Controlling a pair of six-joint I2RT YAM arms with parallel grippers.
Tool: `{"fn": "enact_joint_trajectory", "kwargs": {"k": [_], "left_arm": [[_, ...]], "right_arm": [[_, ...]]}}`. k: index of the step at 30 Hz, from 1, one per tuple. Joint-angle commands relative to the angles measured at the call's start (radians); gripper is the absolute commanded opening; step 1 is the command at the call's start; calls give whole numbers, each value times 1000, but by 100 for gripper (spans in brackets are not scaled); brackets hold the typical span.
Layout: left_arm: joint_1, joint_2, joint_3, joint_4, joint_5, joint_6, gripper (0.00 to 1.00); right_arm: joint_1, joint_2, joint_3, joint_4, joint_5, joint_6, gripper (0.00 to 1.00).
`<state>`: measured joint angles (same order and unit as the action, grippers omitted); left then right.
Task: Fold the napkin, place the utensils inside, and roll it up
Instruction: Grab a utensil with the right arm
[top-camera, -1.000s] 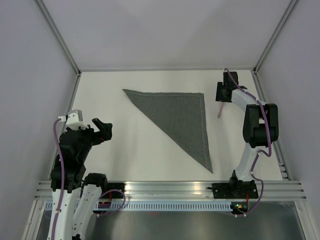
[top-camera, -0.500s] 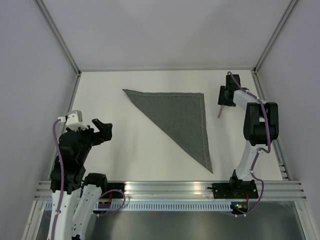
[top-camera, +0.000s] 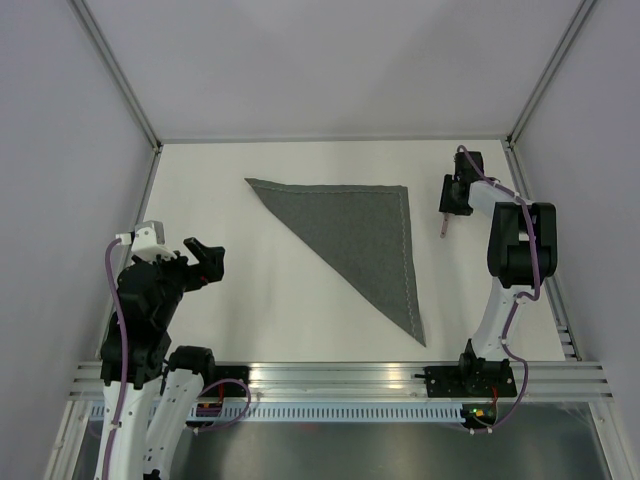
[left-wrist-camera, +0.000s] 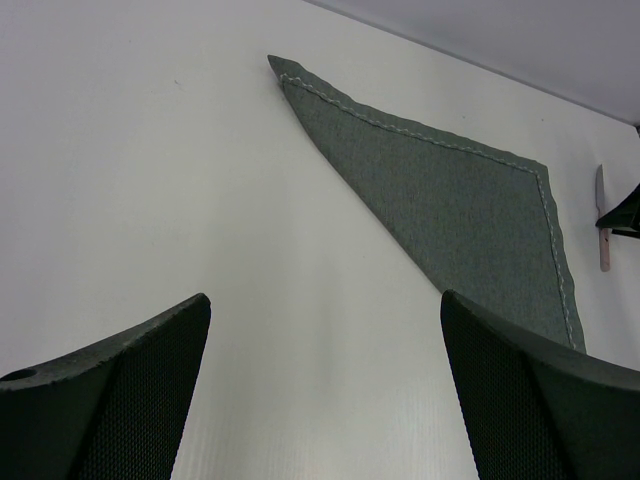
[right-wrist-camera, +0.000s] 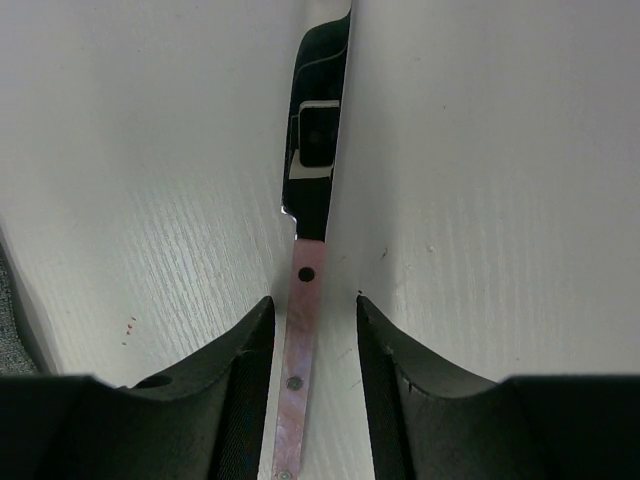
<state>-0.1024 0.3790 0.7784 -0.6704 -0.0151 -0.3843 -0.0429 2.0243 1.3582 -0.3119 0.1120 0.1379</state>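
The napkin (top-camera: 360, 235) is dark grey and lies folded into a triangle on the white table, with a pale stitched line along its top and right edges; it also shows in the left wrist view (left-wrist-camera: 460, 200). The knife (top-camera: 443, 226) lies flat to the right of the napkin, apart from it. My right gripper (top-camera: 455, 195) is low over it. In the right wrist view the pinkish handle (right-wrist-camera: 298, 350) lies between the fingers of my right gripper (right-wrist-camera: 312, 310), with a gap on each side. My left gripper (top-camera: 207, 258) is open and empty at the left, well away from the napkin.
Grey walls with metal posts enclose the table (top-camera: 250, 300) on the left, back and right. The right wall stands close to the right arm (top-camera: 515, 240). An aluminium rail (top-camera: 340, 375) runs along the near edge.
My right gripper has shifted slightly to the right and nearer, settling over the knife. The napkin and the left arm have not moved.
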Motion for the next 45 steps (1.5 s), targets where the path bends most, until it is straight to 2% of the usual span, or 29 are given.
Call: {"fn": "enact_joint_trajectory", "kwargs": {"k": [1, 5, 9, 10, 11, 16, 17, 21, 45], "left_arm": [[-3, -5, -7, 31, 35, 38, 100], [-3, -3, -7, 31, 37, 38, 100], [-3, -2, -7, 31, 38, 38, 100], [-3, -2, -7, 31, 37, 38, 100], [-3, 0, -7, 31, 37, 38, 100], [-3, 1, -7, 32, 32, 38, 100], [-5, 0, -7, 31, 32, 38, 100], [-3, 3, -7, 31, 33, 38, 100], [-5, 6, -7, 29, 33, 38, 100]], "right_arm": [[5, 33, -16, -67, -11, -20, 45], [5, 22, -54, -72, -17, -44, 44], [3, 22, -76, -75, -28, -57, 37], [2, 27, -76, -76, -40, -57, 34], [0, 31, -73, -81, -50, -55, 27], [-21, 53, -62, -101, -136, -64, 17], [-26, 54, -57, -108, -156, -69, 11], [-32, 18, -54, -112, -173, -107, 1], [-34, -214, -39, -202, -333, -187, 0]]}}
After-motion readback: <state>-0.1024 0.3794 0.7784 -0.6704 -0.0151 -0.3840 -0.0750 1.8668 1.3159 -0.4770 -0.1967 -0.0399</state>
